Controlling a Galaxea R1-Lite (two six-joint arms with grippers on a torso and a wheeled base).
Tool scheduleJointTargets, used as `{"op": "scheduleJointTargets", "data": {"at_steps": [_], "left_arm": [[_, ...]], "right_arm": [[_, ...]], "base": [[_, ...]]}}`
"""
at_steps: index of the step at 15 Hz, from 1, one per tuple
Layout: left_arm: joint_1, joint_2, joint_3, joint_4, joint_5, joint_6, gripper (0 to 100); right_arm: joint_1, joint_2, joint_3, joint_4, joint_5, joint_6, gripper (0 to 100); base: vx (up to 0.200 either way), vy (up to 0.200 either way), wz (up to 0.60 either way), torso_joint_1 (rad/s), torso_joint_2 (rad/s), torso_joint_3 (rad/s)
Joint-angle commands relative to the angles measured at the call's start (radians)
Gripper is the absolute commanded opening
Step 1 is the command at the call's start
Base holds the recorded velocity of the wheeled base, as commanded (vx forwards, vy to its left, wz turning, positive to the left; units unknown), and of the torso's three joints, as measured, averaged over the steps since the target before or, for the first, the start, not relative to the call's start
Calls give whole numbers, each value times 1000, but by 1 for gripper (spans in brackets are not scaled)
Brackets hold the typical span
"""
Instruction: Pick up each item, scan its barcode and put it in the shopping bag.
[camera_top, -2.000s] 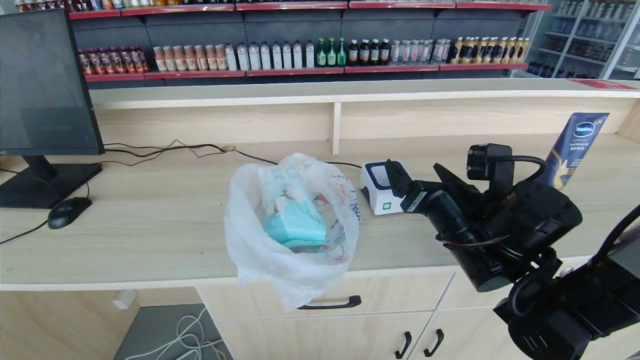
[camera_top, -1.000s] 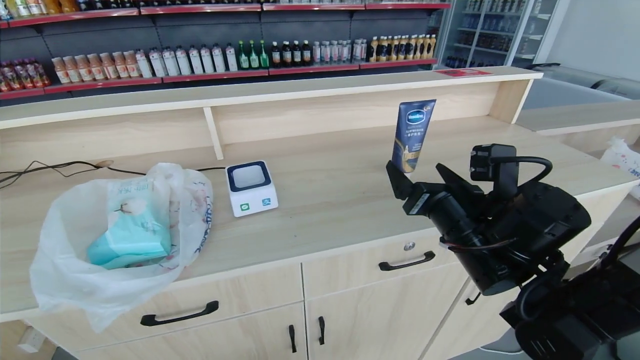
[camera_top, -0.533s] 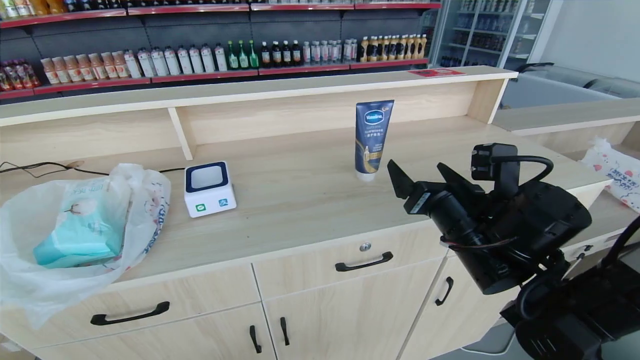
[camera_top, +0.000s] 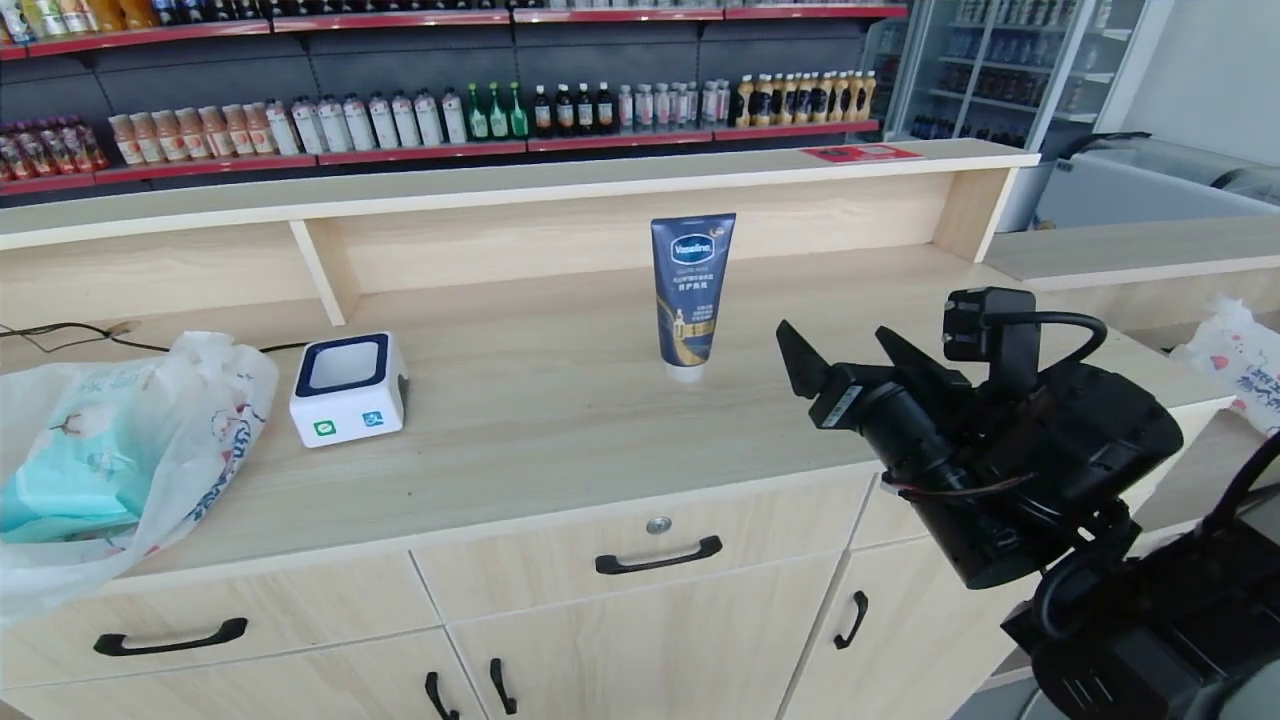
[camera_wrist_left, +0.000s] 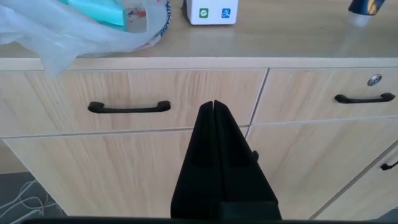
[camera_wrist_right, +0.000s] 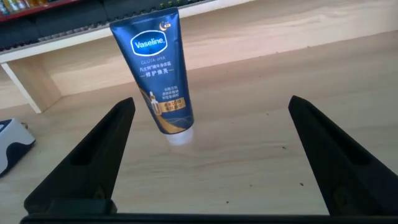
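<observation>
While the shopping bag (camera_top: 215, 400) is cut off, the right gripper (camera_top: 833, 340) gapes empty near the tube (camera_top: 690, 290), left gripper (camera_wrist_left: 213, 107) closed.

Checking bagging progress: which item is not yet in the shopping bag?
The blue tube, standing upright on the counter; the teal pack lies inside the shopping bag.

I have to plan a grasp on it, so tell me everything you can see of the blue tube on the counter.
The blue tube is a dark blue squeeze tube, plastic by its look, with a white oval label near the top, white print below and a gold figure lower down. It stands upright on its white cap, flat crimped end up, on the wooden counter. Only the counter touches it; the open right gripper is apart from it.
</observation>
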Motion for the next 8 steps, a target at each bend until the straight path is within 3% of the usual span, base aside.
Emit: {"op": "scheduleJointTargets", "data": {"at_steps": [1,3,8], "left_arm": [[0,1,0,-1,0,0,0],[0,1,0,-1,0,0,0],[0,1,0,-1,0,0,0]], "right_arm": [[1,-2,3,-3,0,1,100],[0,-6,18,-3,0,-2,100],[1,-14,19,-3,0,-10,100]], "base": [[200,-200,0,12,2,2],[200,-200,0,12,2,-2],[0,0,0,0,0,0]]}}
